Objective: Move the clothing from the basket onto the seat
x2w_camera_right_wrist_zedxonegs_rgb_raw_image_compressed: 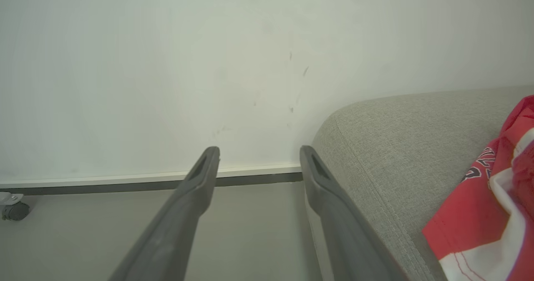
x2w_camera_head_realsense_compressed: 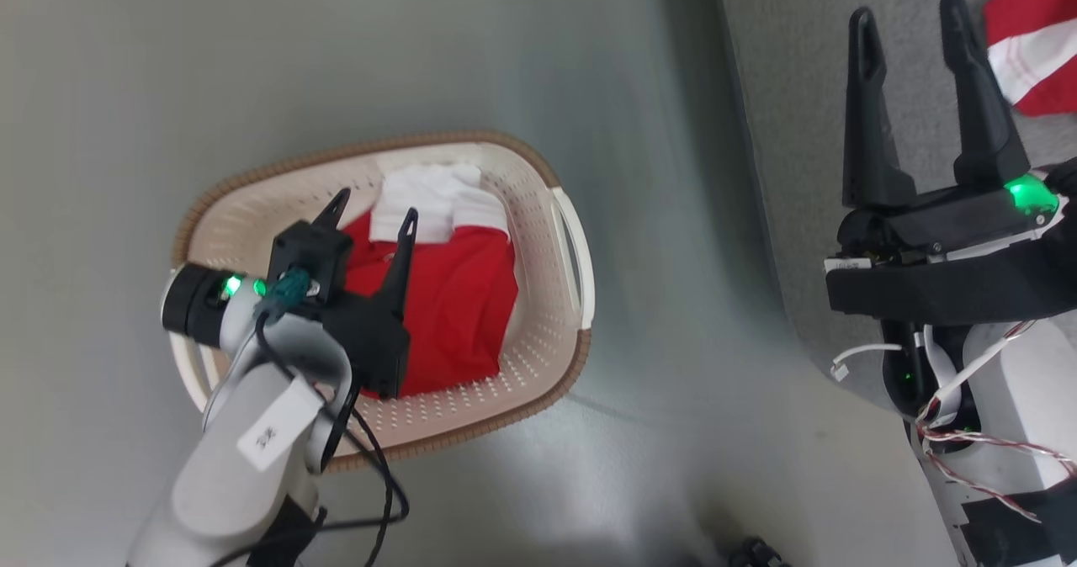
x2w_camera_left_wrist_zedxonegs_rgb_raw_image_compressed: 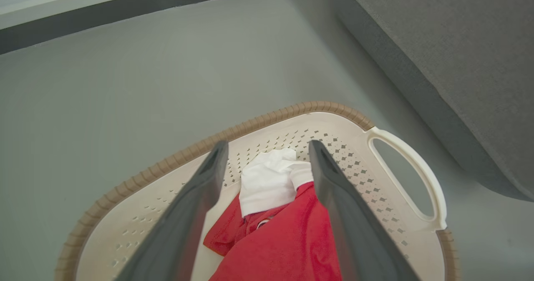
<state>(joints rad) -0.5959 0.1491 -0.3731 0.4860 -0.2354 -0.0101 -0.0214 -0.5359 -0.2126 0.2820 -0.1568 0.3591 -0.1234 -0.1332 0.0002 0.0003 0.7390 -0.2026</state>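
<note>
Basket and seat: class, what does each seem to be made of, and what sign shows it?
Basket: likely moulded plastic, matt cream, with punched holes and brown weave-look rim. Seat: woven grey fabric, matt; visible weave and stitched seam.

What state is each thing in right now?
left claw: open, empty, over basket.
right claw: open, empty, over seat.
basket: upright, one garment inside.
basket garment: crumpled, inside basket.
seat garment: lying on seat.
</note>
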